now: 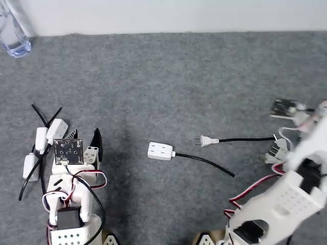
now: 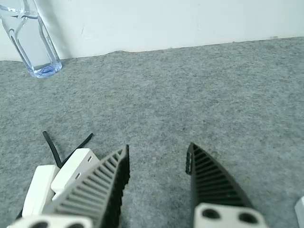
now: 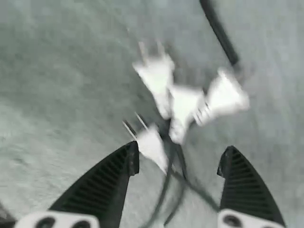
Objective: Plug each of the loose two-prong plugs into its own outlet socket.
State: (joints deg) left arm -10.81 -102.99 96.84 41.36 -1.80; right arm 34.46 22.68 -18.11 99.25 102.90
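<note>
A white outlet socket (image 1: 160,151) on a black cord lies mid-table, with a loose two-prong plug (image 1: 204,140) just to its right, prongs towards it. Several more white sockets (image 1: 45,139) lie bunched at the left, beside my left gripper (image 2: 158,148), which is open over bare carpet with those sockets (image 2: 61,173) next to one finger. My right gripper (image 3: 181,152) hangs open above a cluster of white plugs (image 3: 183,102) with black cords. In the high view these plugs (image 1: 285,108) lie at the right edge by the right arm (image 1: 301,153).
A clear glass bottle (image 1: 13,35) stands at the far left corner by the white wall (image 2: 166,19). Grey carpet (image 1: 168,81) covers the table. Black cords (image 1: 245,139) trail across the right half.
</note>
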